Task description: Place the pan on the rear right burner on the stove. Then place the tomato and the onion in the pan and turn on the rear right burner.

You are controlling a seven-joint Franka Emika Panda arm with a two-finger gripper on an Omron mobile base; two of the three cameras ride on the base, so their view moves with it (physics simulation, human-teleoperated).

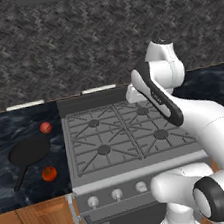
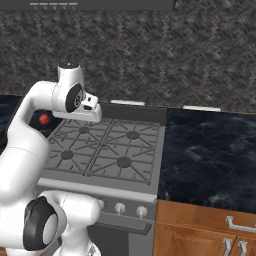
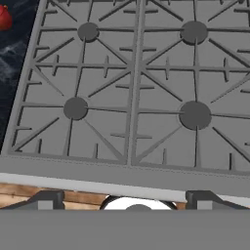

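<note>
One stove [image 1: 132,131] is sitting in the counter, showing four burners under its grates. Three round silver knobs [image 1: 117,194] are showing along the stove's front in the left base view. Left of the stove, one black pan [image 1: 28,151] is lying with two small red balls beside it, the onion [image 1: 45,127] behind and the tomato [image 1: 49,174] in front.

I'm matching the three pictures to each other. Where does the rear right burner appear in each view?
Left base view: rear right burner, right of centre, partly behind the arm.
Right base view: centre, far row.
Hand view: upper right.
Shared landmark: the stove grate's middle divider, just left of it.
</note>
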